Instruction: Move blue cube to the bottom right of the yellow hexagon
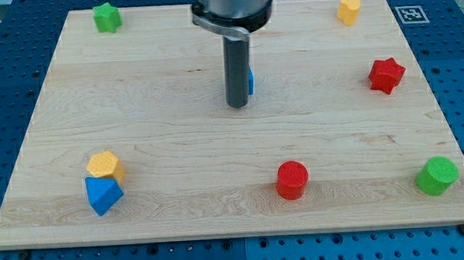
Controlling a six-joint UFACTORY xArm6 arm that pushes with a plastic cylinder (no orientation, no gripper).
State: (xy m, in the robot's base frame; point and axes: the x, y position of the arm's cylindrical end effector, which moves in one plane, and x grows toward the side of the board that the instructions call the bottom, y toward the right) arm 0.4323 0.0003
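In the camera view, my tip [238, 105] rests on the pale wooden worktop [177, 149] near its middle, and the small blue cube [250, 80] sits right behind the dark rod on the view's right side, almost wholly hidden by it, so I cannot tell whether they touch; this arm carries no gripper. The yellow hexagon block [104, 165] lies well apart at the view's lower left, touching a blue wedge-like block [103, 194] just below it. Elsewhere stand a green star block [107, 17] at upper left, a yellow heart block [349, 10] at upper right, a red star block [386, 75] at right, a red cylinder [292, 179] at bottom centre and a green cylinder [437, 175] at lower right.
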